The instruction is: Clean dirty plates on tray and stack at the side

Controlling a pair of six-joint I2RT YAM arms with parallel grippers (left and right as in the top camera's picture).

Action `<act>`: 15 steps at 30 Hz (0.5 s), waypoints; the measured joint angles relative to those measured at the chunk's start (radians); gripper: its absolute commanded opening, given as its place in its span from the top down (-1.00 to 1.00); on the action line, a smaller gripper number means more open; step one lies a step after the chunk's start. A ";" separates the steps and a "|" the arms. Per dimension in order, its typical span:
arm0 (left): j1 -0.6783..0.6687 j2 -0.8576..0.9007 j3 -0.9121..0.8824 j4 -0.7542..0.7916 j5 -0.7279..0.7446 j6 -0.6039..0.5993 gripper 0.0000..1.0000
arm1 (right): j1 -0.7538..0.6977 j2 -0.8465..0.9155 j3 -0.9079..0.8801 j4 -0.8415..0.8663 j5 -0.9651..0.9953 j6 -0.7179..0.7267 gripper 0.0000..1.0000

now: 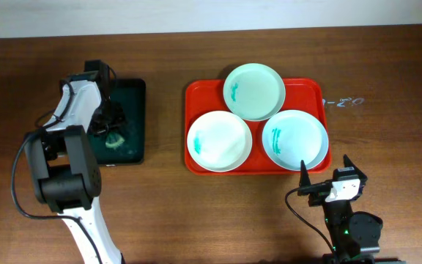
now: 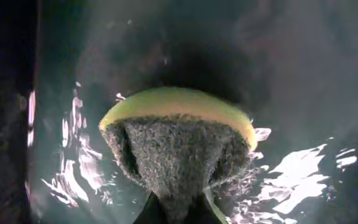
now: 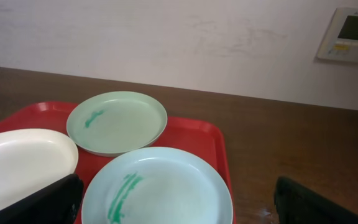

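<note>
Tray: An orange-red rectangular plastic tray with a low rim is seen at the middle of a brown wooden table.
Plates: Three round, shallow plates are crowded together on it. A pale mint plate overhangs the far rim, a white plate is set near left and a pale blue-white plate near right. Teal-green smears are seen by the left rim of each.
Left gripper: It is clamped on a yellow-green sponge with a dark scouring face, which is held over a small black tray. That tray glistens wet and is set apart to the left.
Right gripper: Its fingers are spread wide with nothing between them. It is placed just off the near right corner of the orange-red tray and is turned towards the plates.
</note>
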 measured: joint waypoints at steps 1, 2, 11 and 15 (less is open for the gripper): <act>0.000 0.005 0.040 -0.051 0.000 0.000 1.00 | 0.000 0.000 0.000 0.000 0.000 0.000 -0.97; 0.000 0.009 0.084 -0.109 0.002 0.000 1.00 | 0.000 0.000 0.000 0.000 0.000 -0.001 -0.97; 0.000 0.003 0.485 -0.351 0.065 0.000 1.00 | 0.000 0.000 0.000 0.000 0.000 -0.001 -0.97; 0.000 0.018 0.192 -0.254 0.064 0.000 1.00 | 0.000 0.000 0.000 0.000 0.000 -0.001 -0.97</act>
